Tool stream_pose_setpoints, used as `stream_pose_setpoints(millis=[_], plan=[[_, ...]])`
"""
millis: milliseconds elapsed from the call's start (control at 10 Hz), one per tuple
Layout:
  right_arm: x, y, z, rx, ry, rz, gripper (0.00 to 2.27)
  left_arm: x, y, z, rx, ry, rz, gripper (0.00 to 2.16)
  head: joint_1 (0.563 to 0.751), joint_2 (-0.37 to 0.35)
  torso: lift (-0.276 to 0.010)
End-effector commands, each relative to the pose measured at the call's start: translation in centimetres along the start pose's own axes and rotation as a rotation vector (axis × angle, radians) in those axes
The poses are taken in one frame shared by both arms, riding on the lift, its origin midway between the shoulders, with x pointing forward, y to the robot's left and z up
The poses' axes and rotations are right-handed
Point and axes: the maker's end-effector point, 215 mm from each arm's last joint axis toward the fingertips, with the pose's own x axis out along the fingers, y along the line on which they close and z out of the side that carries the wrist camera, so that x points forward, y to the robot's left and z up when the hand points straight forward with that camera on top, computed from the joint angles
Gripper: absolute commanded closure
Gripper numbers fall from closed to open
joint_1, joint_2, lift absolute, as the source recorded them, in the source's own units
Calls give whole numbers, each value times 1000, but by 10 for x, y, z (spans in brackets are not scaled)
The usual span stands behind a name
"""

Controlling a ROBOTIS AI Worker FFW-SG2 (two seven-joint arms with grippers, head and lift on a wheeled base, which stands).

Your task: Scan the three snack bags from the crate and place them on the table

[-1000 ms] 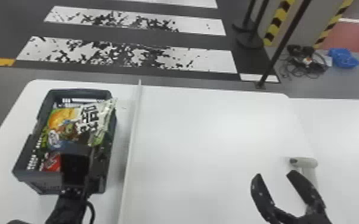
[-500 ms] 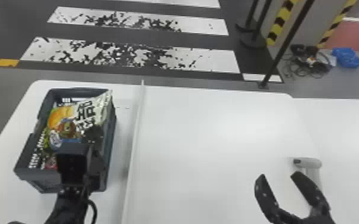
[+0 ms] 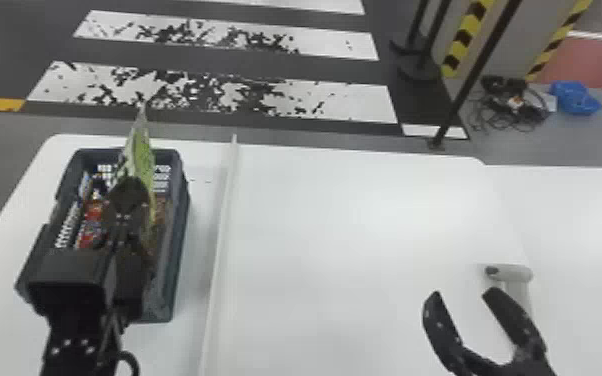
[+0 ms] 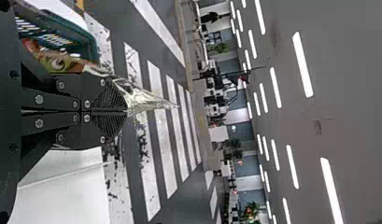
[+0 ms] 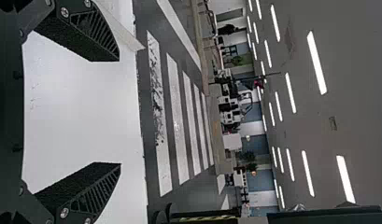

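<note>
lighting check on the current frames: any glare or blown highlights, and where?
Head view: no distinct glare patch on the white table. Left wrist view: ceiling strip lights blown to white; the foil of the snack bag in the left claw catches pale highlights. Right wrist view: ceiling strip lights blown too; right claw nearly black against the bright table.

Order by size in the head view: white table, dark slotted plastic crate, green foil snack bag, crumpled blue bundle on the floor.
White table
Dark plastic crate
Green snack bag, seen nearly edge-on
Blue bundle
</note>
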Motion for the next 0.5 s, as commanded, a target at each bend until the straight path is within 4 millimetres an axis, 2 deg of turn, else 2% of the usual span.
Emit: stream_pose_setpoints(millis=[0,200,400], plan=[[1,-2,1,8,-3,-5,134,-13,8,40,8,-65,6,1919,695,-119,-37],[2,-6,2,10,-7,-12,134,-25,5,82,-18,-126,-18,1919,695,-128,-37],[1,-12,7,15,-21,-23,134,-33,-15,108,-54,-139,-94,1919,695,-165,-37]])
